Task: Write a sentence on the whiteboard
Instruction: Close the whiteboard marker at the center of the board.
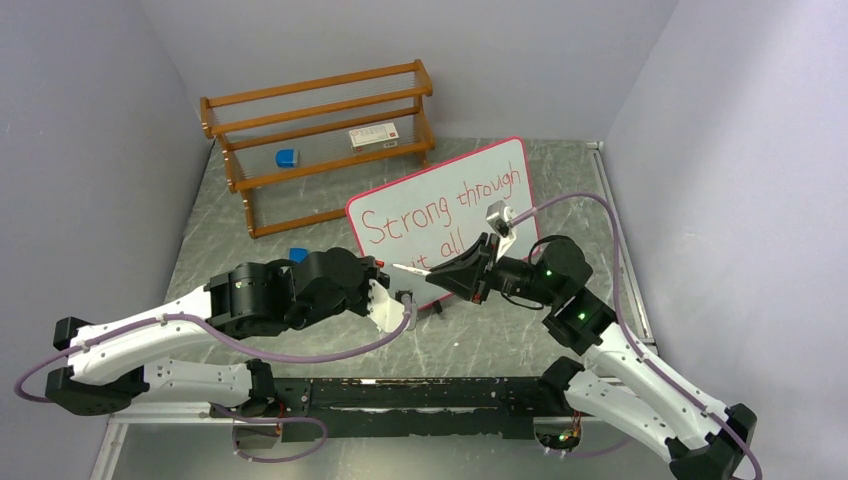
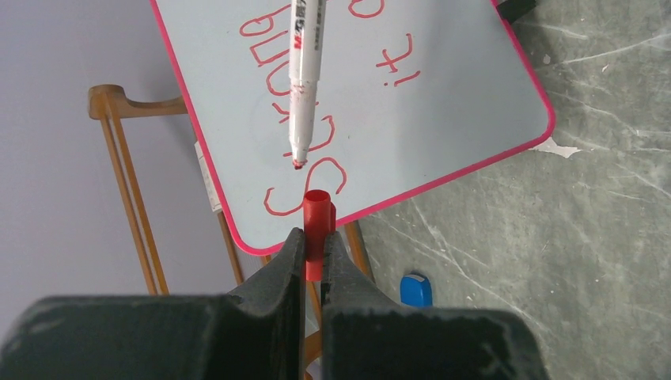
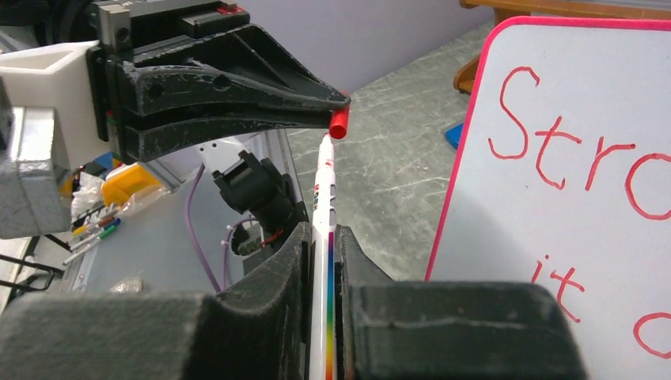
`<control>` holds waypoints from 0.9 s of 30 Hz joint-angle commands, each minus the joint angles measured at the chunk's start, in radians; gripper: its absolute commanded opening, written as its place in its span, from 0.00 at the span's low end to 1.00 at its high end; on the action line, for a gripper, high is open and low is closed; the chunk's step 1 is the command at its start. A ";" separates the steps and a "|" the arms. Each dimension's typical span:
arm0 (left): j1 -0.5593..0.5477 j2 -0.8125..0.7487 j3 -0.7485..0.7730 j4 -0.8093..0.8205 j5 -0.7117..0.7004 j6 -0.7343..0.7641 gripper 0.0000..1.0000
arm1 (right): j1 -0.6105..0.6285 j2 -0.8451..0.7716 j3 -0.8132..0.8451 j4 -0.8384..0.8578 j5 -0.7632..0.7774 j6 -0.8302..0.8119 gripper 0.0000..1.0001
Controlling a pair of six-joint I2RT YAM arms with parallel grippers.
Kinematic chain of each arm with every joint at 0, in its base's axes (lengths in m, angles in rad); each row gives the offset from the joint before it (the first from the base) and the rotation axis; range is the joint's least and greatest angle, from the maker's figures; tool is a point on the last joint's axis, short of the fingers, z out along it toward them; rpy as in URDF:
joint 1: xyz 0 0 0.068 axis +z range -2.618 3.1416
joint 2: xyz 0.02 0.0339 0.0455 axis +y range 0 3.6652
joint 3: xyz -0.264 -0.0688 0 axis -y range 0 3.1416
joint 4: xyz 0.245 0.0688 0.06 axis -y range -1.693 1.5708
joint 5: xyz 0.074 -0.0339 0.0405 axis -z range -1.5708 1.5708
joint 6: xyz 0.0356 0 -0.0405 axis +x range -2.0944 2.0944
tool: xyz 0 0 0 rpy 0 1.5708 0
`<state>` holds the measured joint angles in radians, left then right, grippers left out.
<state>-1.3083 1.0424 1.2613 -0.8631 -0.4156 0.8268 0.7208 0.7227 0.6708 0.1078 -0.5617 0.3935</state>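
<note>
The whiteboard (image 1: 520, 205) stands tilted at mid-table with the red sentence (image 1: 440, 212) "Strong through it all" on it. My right gripper (image 1: 455, 272) is shut on a white marker (image 1: 412, 268), whose red tip points left. My left gripper (image 1: 380, 272) is shut on the marker's red cap (image 2: 316, 226). The cap's open end faces the marker (image 2: 305, 87), with a short gap between tip and cap. In the right wrist view the marker (image 3: 324, 186) runs from my right gripper (image 3: 320, 236) up to the cap (image 3: 339, 123). The lettering (image 2: 305, 170) shows on the board (image 2: 451, 119) behind them.
A wooden rack (image 1: 320, 140) stands at the back left, holding a blue block (image 1: 287, 158) and a white and red box (image 1: 373, 136). Another blue piece (image 1: 297, 254) lies on the grey table by my left arm. Grey walls close both sides.
</note>
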 commanded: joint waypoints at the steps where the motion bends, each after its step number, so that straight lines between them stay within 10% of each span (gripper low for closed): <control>1: -0.009 0.002 0.015 -0.004 0.008 0.022 0.05 | -0.005 0.026 0.021 -0.005 -0.014 -0.006 0.00; 27: -0.016 0.012 0.007 -0.008 0.005 0.035 0.05 | -0.005 0.068 0.007 0.065 -0.039 0.025 0.00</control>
<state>-1.3140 1.0496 1.2613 -0.8631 -0.4145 0.8497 0.7208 0.7883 0.6712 0.1211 -0.5808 0.4030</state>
